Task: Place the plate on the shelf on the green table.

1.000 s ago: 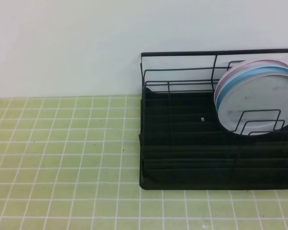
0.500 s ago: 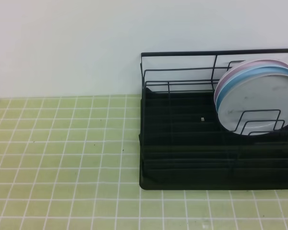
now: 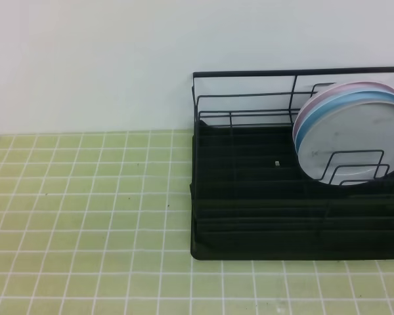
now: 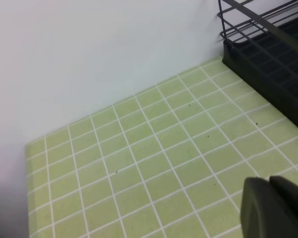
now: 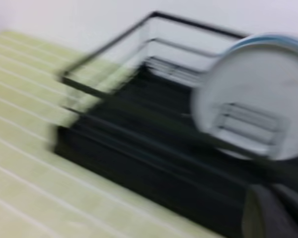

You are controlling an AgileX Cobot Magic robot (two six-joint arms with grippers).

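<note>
The plate (image 3: 358, 141), pale grey and faintly scuffed, stood on edge in the right part of the shelf (image 3: 249, 197), leaning back against a light blue plate (image 3: 305, 128), which in turn lay against a pink plate (image 3: 315, 98) at the rear of the stack. Its lower edge sat behind the looped wire dividers (image 3: 354, 167), whose black loops crossed the front of its face. The shelf rested on the green table (image 3: 85, 197), with its black tray base flat on the tiles and its tall back rail standing against the white wall (image 3: 85, 65). The tray's left part held nothing but a tiny pale speck (image 3: 276, 163). In the right wrist view the picture was smeared, so detail there was probably unreliable, yet the plate showed as a pale disc within the rack, and the right gripper (image 5: 275, 210) appeared at the lower right corner with its dark fingers pressed together, holding nothing. The left gripper (image 4: 275, 206) hung over bare tiles well to the left of the shelf, its fingers likewise closed on nothing, apart from every object.
</note>
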